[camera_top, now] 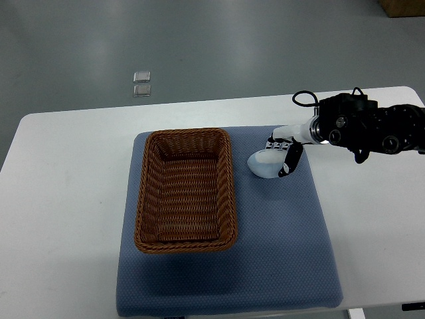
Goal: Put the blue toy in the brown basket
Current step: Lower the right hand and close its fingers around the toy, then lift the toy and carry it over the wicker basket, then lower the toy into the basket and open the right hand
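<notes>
A pale blue rounded toy lies on the blue mat, just right of the brown wicker basket. The basket is rectangular and holds nothing. My right hand comes in from the right edge on a black arm. Its fingers curl down around the toy's right side and touch it. The toy rests on the mat. The left arm is not in view.
The mat lies on a white table. Two small clear squares lie on the grey floor beyond the table. A brown box corner shows at the top right.
</notes>
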